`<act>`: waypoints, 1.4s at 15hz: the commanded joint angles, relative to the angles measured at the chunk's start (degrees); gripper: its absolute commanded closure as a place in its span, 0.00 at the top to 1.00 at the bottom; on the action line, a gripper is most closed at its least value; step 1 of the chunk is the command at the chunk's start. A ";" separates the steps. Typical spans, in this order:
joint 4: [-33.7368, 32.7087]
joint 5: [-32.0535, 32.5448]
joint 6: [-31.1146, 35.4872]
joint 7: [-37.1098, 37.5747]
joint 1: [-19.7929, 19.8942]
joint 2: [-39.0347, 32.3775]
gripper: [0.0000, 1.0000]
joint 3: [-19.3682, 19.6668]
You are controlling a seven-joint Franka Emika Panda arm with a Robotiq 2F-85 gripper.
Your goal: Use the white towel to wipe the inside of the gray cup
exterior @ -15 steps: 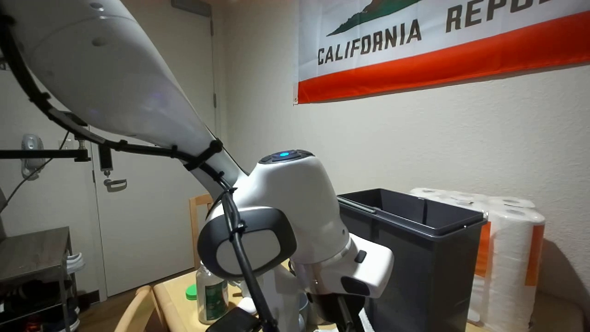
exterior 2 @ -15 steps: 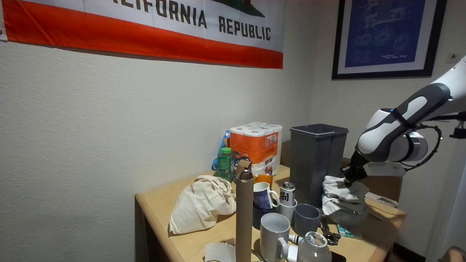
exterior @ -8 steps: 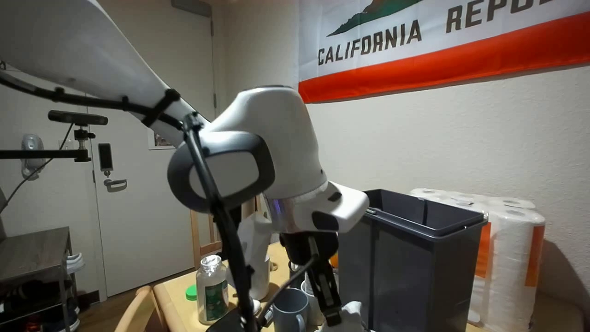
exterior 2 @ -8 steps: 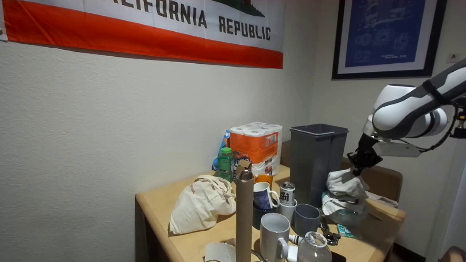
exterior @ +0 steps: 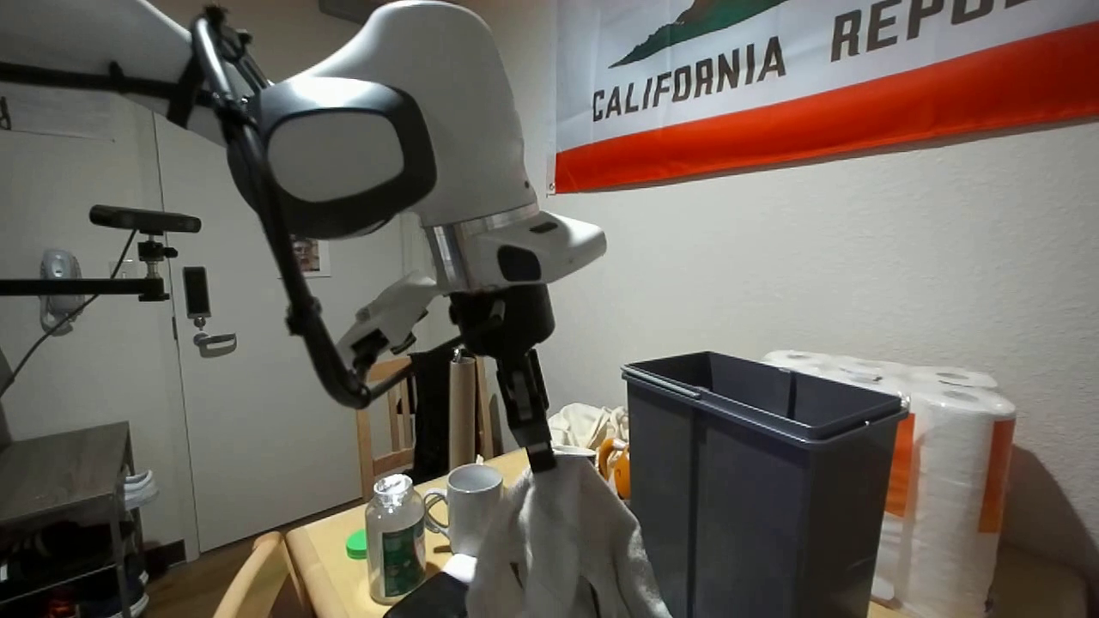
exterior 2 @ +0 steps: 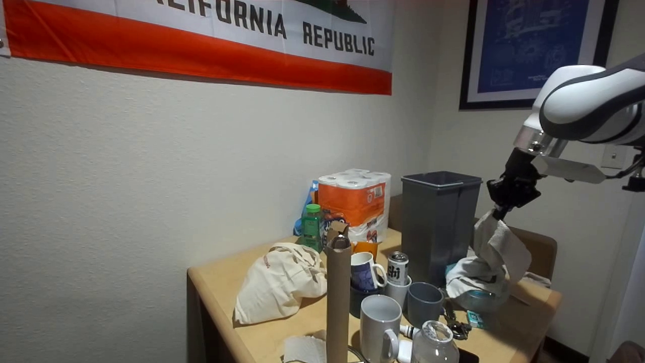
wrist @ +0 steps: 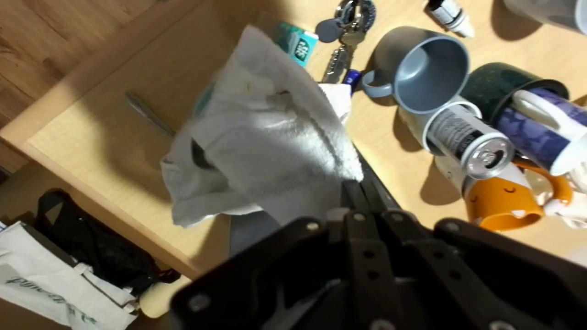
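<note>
The white towel (wrist: 279, 142) hangs in folds from my gripper (wrist: 361, 185), whose closed fingertips pinch its upper edge. In an exterior view, the towel (exterior: 558, 532) drapes below the gripper (exterior: 541, 463) and hides the gray cup. In another exterior view, the towel (exterior 2: 496, 244) hangs below the gripper (exterior 2: 498, 214), above a white cloth bundle (exterior 2: 471, 277) on the table. The gray cup (exterior 2: 423, 310) stands upright on the table, left of the towel there. In the wrist view, the gray cup (wrist: 419, 68) shows its open mouth and handle, apart from the towel.
A tall dark bin (exterior 2: 439, 227) stands behind the towel. Around the gray cup are a light mug (exterior 2: 378, 327), a can (exterior 2: 397, 269) in a white cup, a blue-patterned mug (exterior 2: 364, 272), an orange mug (wrist: 502, 204), keys (wrist: 348, 36) and a glass jar (exterior: 397, 549).
My gripper rises with the arm and lifts the towel off the bundle, so the towel now hangs stretched out. In an exterior view, the gray cup becomes covered by the towel.
</note>
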State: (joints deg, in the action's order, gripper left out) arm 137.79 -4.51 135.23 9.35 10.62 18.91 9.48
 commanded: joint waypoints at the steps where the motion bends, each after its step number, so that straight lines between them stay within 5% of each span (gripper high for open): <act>1: 2.30 -6.05 1.53 0.99 -3.35 3.14 0.00 -2.00; 6: 6.10 -10.01 13.96 1.91 -8.52 1.27 0.00 -7.71; 10: 9.10 -5.80 24.36 7.26 -8.64 -2.90 0.00 -13.20; 16: 11.06 13.19 35.04 21.48 0.29 -9.65 0.00 -19.79; 21: 9.46 30.71 34.74 34.99 7.60 -11.81 0.00 -22.99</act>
State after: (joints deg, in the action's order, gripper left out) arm 148.31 19.58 169.80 38.17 14.80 7.88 -11.28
